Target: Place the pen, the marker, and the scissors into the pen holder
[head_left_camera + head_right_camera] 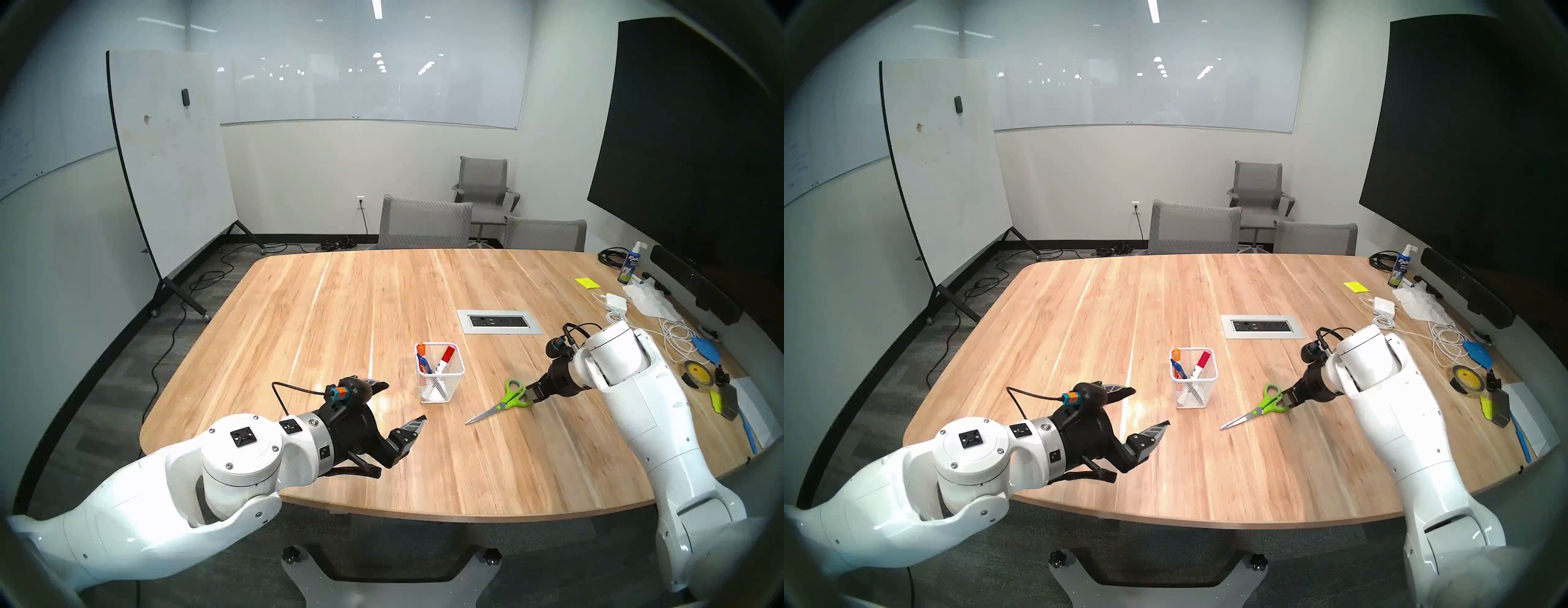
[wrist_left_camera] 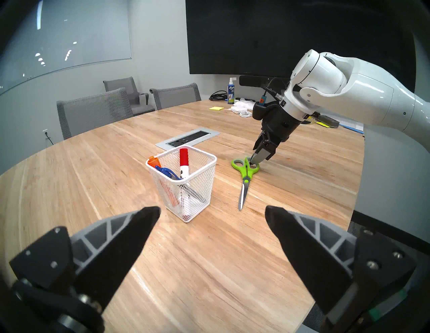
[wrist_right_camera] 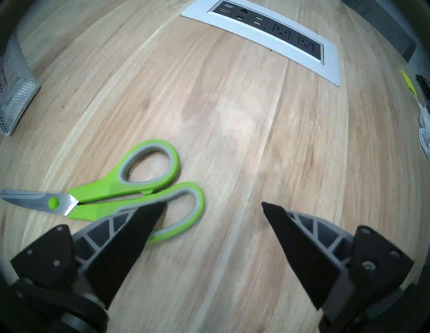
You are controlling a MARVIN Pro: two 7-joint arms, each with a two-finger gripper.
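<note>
Nearest us, our left gripper (image 1: 392,409) hangs spread wide and empty over the wooden table (image 1: 339,305). Just past it stands the white wire-mesh pen holder (image 1: 440,375), holding a red-capped marker (image 1: 445,358), an orange-capped marker (image 1: 421,349) and the blue pen (image 1: 424,364). To its right the lime-green scissors (image 1: 507,401) lie flat, blades closed. Our right gripper (image 3: 213,207), agape and gripping nothing, has one finger (image 3: 139,223) over the nearer handle loop. Beyond sits a grey power outlet panel (image 1: 499,321).

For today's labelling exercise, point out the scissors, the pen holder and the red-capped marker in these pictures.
scissors (image 3: 111,186): right wrist view, on the upper green handle shank.
pen holder (image 2: 200,183): left wrist view, on its right mesh wall.
red-capped marker (image 2: 183,157): left wrist view, on the red cap.
</note>
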